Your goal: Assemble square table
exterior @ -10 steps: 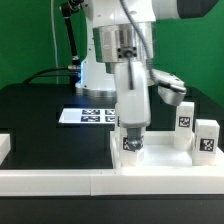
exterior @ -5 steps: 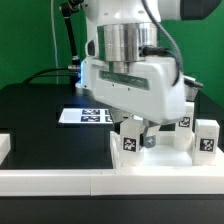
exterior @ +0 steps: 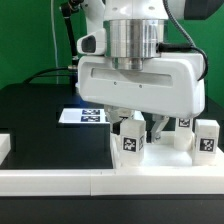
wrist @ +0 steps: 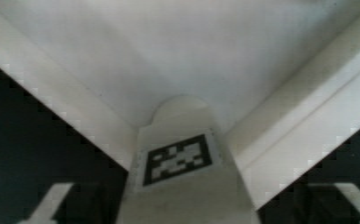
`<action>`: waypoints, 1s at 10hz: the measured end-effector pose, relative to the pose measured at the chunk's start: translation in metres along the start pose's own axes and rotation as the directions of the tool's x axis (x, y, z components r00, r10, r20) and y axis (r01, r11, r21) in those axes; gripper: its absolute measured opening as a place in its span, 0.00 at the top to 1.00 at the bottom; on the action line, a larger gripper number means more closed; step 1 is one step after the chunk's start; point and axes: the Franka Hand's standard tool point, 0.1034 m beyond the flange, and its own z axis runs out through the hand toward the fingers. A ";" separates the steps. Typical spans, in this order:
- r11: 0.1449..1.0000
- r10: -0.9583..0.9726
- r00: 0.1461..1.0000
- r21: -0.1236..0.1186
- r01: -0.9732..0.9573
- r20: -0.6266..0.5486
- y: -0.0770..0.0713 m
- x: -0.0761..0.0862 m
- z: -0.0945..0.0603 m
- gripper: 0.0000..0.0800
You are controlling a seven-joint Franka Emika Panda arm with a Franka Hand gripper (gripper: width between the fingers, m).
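The white square table top [exterior: 160, 166] lies flat at the exterior view's right. A short white tagged leg [exterior: 130, 143] stands upright on its near left corner. My gripper [exterior: 141, 130] hangs straight over this leg, its wide hand facing the camera, its fingers either side of the leg's top. In the wrist view the leg [wrist: 186, 135] runs up between the two fingers [wrist: 52, 203], with a dark gap on each side, so the gripper [wrist: 191, 206] is open. The table top [wrist: 141, 50] fills the rest of that view. Two more legs [exterior: 206, 139] [exterior: 183, 133] stand at the right.
The marker board [exterior: 88, 116] lies on the black table behind the table top. A long low white border rail [exterior: 55, 181] runs along the front, and a short piece [exterior: 4, 148] sits at the exterior view's left. The arm's base stands behind.
The hand has turned about its vertical axis over the leg: a second ago it showed edge-on, now it shows its broad face. The leg stays at the same corner.
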 end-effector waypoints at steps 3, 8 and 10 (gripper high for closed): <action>0.991 0.131 0.991 0.001 -0.131 0.001 0.000 0.000 0.000 0.64; 0.730 0.683 0.728 -0.018 -0.683 0.050 0.001 0.005 0.000 0.64; 0.534 0.844 0.531 -0.036 -0.845 0.074 -0.001 0.004 0.000 0.64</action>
